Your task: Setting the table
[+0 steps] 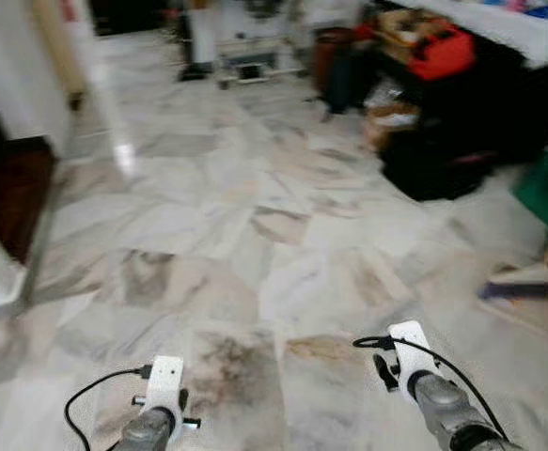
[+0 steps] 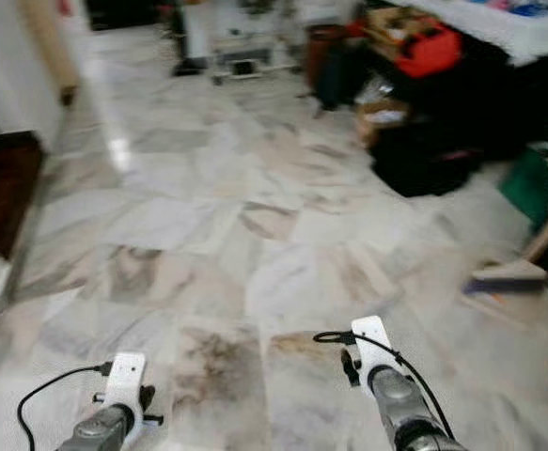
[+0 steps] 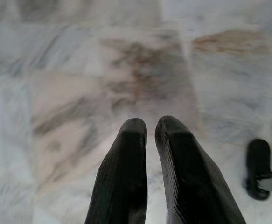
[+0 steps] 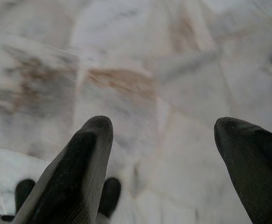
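We hold the left gripper (image 3: 149, 135) pressed together and the right gripper (image 4: 161, 135) spread, both empty over the grey-veined marble floor (image 1: 283, 235). We sight no tableware, so its bearing from either gripper stays undetermined.

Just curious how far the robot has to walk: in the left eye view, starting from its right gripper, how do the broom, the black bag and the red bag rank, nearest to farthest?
From the right gripper:
1. Broom, on the floor to the right.
2. Black bag, farther ahead, right.
3. Red bag, top right, farthest.
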You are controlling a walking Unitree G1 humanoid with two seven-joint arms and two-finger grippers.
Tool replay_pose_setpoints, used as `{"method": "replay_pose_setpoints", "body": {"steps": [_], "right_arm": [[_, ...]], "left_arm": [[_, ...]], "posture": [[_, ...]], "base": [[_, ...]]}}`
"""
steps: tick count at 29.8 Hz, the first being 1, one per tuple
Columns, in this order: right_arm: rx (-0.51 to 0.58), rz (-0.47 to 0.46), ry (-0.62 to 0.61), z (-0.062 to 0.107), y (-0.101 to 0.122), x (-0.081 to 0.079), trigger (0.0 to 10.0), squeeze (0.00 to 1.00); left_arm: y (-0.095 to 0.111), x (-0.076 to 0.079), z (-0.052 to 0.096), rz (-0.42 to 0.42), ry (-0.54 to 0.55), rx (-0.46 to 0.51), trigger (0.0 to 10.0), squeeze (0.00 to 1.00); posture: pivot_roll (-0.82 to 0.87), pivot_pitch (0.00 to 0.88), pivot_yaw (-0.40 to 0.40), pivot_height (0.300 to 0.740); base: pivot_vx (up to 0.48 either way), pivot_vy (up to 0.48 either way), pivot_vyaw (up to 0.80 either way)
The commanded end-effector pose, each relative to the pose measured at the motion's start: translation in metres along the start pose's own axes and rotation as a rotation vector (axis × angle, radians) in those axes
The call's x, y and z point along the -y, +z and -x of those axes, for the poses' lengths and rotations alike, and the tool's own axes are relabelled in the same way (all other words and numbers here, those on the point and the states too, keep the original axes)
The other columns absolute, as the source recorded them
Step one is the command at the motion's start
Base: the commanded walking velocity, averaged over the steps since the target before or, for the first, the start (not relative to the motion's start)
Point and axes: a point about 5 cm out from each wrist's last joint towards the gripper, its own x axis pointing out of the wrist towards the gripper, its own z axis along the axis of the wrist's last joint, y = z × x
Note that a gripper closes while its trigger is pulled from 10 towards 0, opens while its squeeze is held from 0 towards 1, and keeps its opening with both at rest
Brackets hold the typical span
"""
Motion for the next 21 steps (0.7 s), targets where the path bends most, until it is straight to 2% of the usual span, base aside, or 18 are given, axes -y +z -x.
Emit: {"method": "replay_pose_setpoints", "body": {"steps": [1,21], "right_arm": [[0.009,-0.021,0.010,-0.0013,0.0046,-0.0050,10.0,0.00],[0.006,-0.035,0.002,-0.0013,0.0036,-0.0062,10.0,0.00]], "left_arm": [[-0.0055,-0.0067,0.0017,-0.005,0.015,-0.026,10.0,0.00],[-0.0045,-0.0076,0.0020,-0.016,0.007,-0.011,10.0,0.00]], "posture": [[-0.05,0.032,0.054,0.740],[-0.06,0.034,0.067,0.740]], "base": [[0.000,0.337,-0.75],[0.000,0.000,-0.75]]}}
